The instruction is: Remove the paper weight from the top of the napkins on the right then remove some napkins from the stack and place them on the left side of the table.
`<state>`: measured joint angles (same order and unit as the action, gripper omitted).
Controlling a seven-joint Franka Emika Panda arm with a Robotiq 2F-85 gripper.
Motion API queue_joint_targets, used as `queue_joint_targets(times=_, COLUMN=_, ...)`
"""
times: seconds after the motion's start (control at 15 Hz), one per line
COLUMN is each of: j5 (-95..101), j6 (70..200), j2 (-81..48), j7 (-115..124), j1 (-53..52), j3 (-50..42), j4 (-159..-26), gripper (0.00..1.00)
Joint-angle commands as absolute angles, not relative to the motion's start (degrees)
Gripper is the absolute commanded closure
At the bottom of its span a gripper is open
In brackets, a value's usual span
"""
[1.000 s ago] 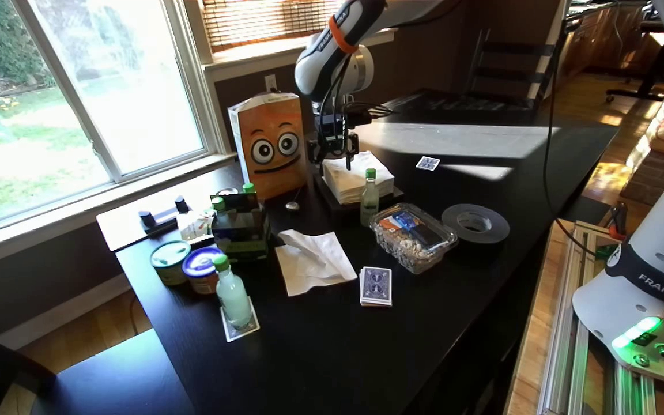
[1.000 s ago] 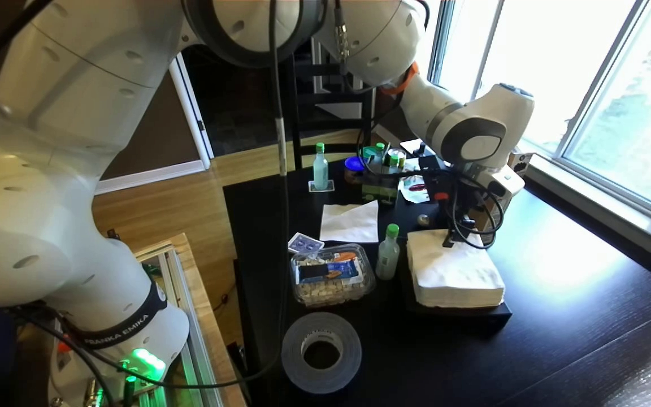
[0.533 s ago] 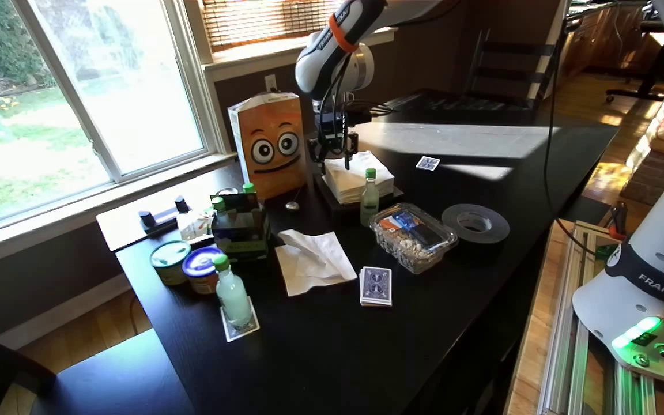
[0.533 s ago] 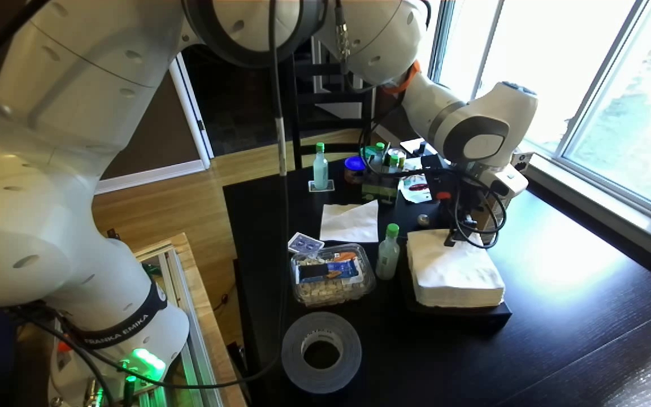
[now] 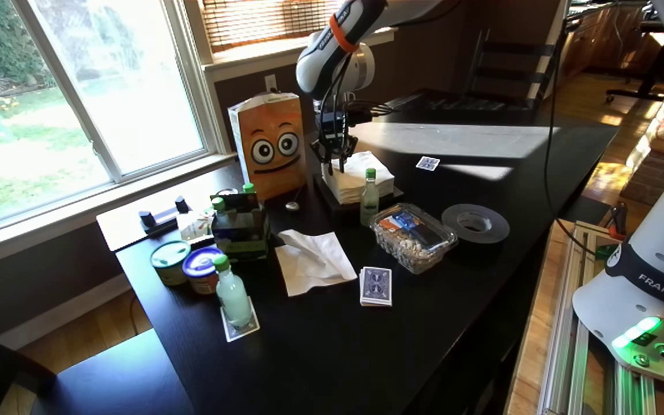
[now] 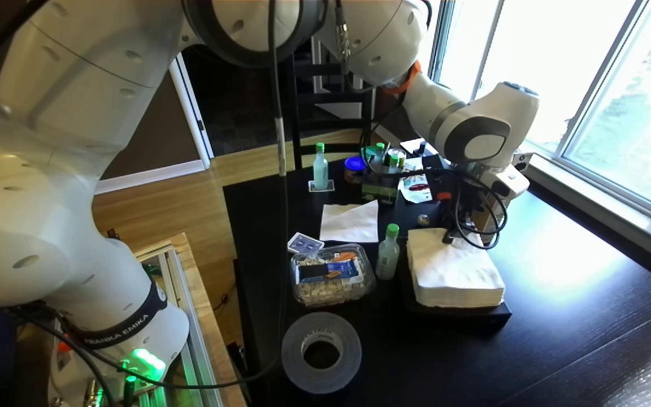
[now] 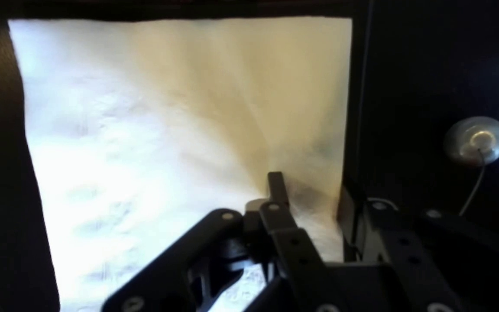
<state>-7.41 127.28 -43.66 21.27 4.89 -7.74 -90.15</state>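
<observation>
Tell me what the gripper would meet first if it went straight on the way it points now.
Probably the napkins: the gripper points down at them, near one edge of the stack. It may be touching them; depth is unclear.

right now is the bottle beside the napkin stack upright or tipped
Upright: both exterior views show the bottle standing, green cap on top.
</observation>
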Motion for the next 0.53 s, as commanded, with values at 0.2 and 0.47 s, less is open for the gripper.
queue_joint_targets(times=0.2, j5=-7.30, j6=125.81, j2=-43.80, j7=22.15, j1=4.53, j3=-8.04, j4=-88.73, gripper=0.50)
queue_joint_targets(times=0.47, j5=-7.25, j6=125.71, j2=-43.97, j7=22.34, j1=4.53, j3=-8.15, j4=-88.54, gripper=0.76)
